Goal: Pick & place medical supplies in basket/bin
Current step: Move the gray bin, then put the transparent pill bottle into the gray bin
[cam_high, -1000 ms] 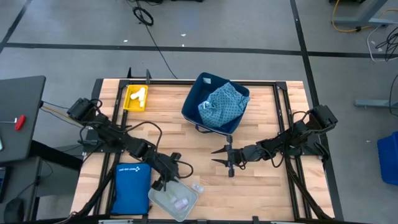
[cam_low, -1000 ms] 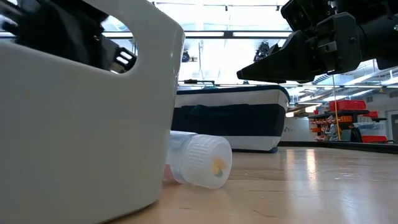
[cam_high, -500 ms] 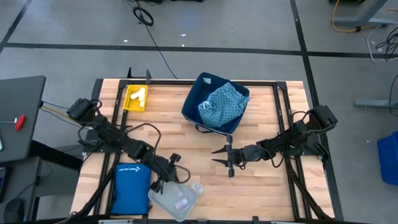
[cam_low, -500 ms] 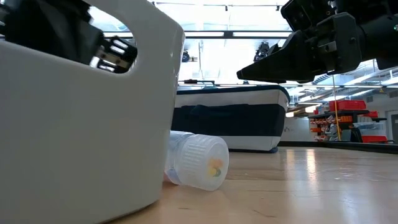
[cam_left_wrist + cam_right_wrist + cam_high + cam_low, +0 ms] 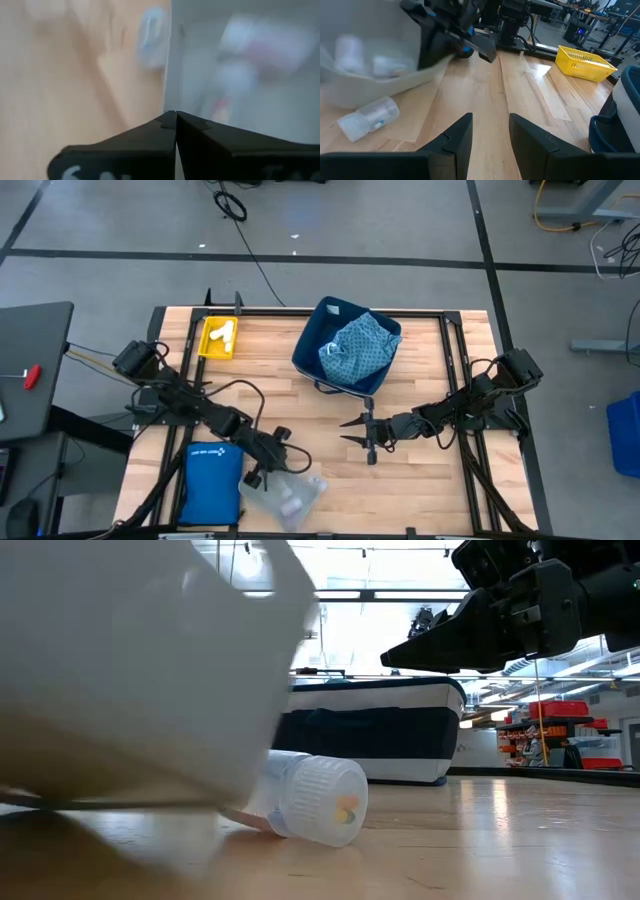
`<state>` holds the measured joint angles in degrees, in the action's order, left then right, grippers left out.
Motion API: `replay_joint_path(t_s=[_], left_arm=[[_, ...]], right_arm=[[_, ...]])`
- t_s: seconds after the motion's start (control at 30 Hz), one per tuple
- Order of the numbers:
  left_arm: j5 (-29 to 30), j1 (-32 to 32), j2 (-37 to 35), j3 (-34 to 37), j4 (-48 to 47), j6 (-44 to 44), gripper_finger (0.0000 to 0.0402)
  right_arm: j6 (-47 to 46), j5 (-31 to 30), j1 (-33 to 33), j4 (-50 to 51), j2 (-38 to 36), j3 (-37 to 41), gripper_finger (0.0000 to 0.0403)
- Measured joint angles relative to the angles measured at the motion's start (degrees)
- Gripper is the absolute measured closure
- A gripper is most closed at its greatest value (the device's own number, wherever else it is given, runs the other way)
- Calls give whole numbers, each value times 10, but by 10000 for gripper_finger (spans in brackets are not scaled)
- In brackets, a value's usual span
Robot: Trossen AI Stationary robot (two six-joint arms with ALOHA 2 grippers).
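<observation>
The translucent grey tray point(image 5: 290, 498) sits near the table's near edge with a few pale vials inside, and shows blurred in the low view point(image 5: 140, 660), raised off the wood. My left gripper point(image 5: 268, 468) is shut on it. One clear vial with a white cap point(image 5: 318, 800) lies on its side on the table beside the tray point(image 5: 367, 118). The navy bin point(image 5: 345, 345) holds the teal patterned cloth point(image 5: 358, 348). The yellow bin point(image 5: 219, 337) holds white vials. My right gripper point(image 5: 356, 436) hovers open at mid-table, right of the tray. My left gripper pinches the tray's thin side wall at its rim point(image 5: 169, 100), one finger inside the tray and one outside. It comes slanting down from the table's left. The tray is tilted and lifted, its underside point(image 5: 120, 802) clear of the table in the low view.
A flat blue zip pouch point(image 5: 211, 482) lies left of the tray at the near-left corner. Black rails run along the table's left and right sides. Bare wood stretches between the tray, the navy bin and my right gripper.
My left gripper has raised the tray: it stood flat on the table a second ago and now is tipped and lifted clear, blurred with motion. The loose vial beside it has rolled a little. My right arm has kept still.
</observation>
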<state>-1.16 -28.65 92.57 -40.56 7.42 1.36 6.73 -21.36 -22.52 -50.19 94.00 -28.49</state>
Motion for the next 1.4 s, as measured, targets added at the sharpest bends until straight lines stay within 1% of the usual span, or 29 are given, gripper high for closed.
replay_joint_path(t_s=[0.2,0.37,0.63,0.7,0.87,1.0,1.2,1.3,1.4], left_arm=[[50,3,2,3,-39,4,400],[69,2,0,-1,-50,3,400],[195,3,-1,-52,-194,1,400],[213,6,-1,-56,-207,2,400],[231,27,-1,-56,-220,10,400],[249,41,-2,-56,-204,-16,400],[273,51,-9,-56,-111,-86,400],[281,66,-18,-56,-82,-116,400],[276,90,-29,-56,-63,-129,400]], right_arm=[[0,0,0,-2,0,0,268],[0,0,0,-2,0,0,268],[0,0,0,-2,0,0,268],[0,0,0,-2,0,0,268],[0,0,-2,-2,0,0,268],[2,6,-13,-1,0,0,268],[1,10,-33,1,0,-1,268],[1,37,-37,48,0,-21,268],[-11,63,-37,139,0,-65,268]])
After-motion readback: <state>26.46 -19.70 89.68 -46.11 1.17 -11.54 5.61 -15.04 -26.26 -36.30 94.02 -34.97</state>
